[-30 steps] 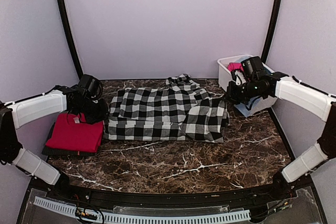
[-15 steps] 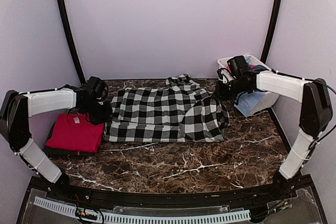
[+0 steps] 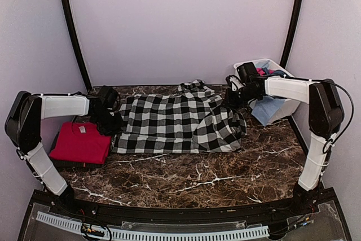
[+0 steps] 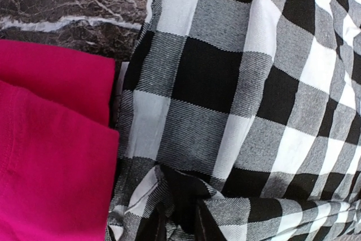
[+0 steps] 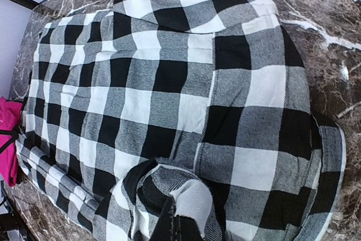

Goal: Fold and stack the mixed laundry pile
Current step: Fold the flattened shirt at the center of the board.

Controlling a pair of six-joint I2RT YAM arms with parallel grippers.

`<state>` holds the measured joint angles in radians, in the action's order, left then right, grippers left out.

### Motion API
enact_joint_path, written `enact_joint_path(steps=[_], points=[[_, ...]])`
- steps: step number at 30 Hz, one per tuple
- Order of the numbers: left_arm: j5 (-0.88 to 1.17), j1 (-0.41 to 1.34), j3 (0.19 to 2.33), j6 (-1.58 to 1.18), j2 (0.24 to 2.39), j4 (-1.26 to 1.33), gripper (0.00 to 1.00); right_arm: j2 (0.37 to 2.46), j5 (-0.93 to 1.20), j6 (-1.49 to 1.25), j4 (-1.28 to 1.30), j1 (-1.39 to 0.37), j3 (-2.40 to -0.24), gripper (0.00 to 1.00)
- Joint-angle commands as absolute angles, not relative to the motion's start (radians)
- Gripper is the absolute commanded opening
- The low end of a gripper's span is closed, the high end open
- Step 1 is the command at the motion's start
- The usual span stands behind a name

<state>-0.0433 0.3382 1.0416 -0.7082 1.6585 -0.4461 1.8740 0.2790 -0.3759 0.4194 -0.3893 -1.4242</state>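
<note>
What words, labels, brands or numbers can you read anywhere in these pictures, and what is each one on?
No text can be read in any view.
On the red tee, a small pale neck tag shows, but it is too small to read.
On the checked shirt, only the black-and-white pattern shows, with no lettering.
On the white tub, no label is visible.

Right gripper (image 3: 230,99) farther left over shirt (image 3: 169,119)
</note>
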Motion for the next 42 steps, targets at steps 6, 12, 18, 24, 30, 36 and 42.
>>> enact_joint_path(steps=[6, 12, 18, 24, 30, 36, 42], points=[[-0.007, 0.331, 1.082, -0.608, 1.496, -0.425, 0.66, 1.804, 0.418, -0.336, 0.407, -0.445, -1.434, 0.0], [0.092, 0.331, 1.08, -0.501, 1.396, -0.408, 0.81, 1.717, 0.416, -0.271, 0.422, -0.585, -1.316, 0.0], [0.191, 0.333, 0.99, -0.466, 1.317, -0.354, 0.83, 1.619, 0.366, -0.264, 0.384, -0.763, -1.099, 0.0], [0.184, 0.333, 0.966, -0.441, 1.282, -0.362, 0.84, 1.596, 0.352, -0.317, 0.362, -0.923, -0.911, 0.03], [0.202, 0.333, 0.974, -0.431, 1.297, -0.363, 0.84, 1.477, 0.265, -0.326, 0.478, -0.925, -0.914, 0.54], [0.222, 0.333, 0.984, -0.433, 1.306, -0.357, 0.84, 1.325, 0.23, -0.329, 0.583, -0.754, -1.008, 0.63], [0.22, 0.333, 1.0, -0.427, 1.307, -0.363, 0.85, 1.368, 0.144, -0.36, 0.676, -0.554, -1.001, 0.51]])
